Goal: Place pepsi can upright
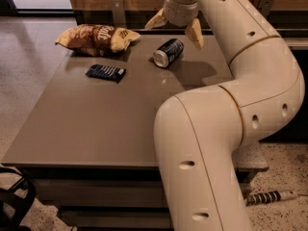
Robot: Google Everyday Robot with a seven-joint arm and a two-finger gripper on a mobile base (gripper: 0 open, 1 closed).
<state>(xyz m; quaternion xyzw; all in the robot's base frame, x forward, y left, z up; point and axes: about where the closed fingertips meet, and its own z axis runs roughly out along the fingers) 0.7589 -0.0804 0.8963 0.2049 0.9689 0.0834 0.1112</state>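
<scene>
The pepsi can [168, 52] lies on its side near the far edge of the grey table [96, 124], its silver end facing the front left. My gripper [176, 29] hangs above and just behind the can, not touching it. Its two tan fingers [195, 33] are spread wide apart, one to each side, and hold nothing.
A brown and yellow chip bag [96, 37] lies at the far left of the table. A flat dark blue snack packet [106, 72] lies in front of it. My large cream arm [226, 109] covers the table's right side. A wooden wall runs behind.
</scene>
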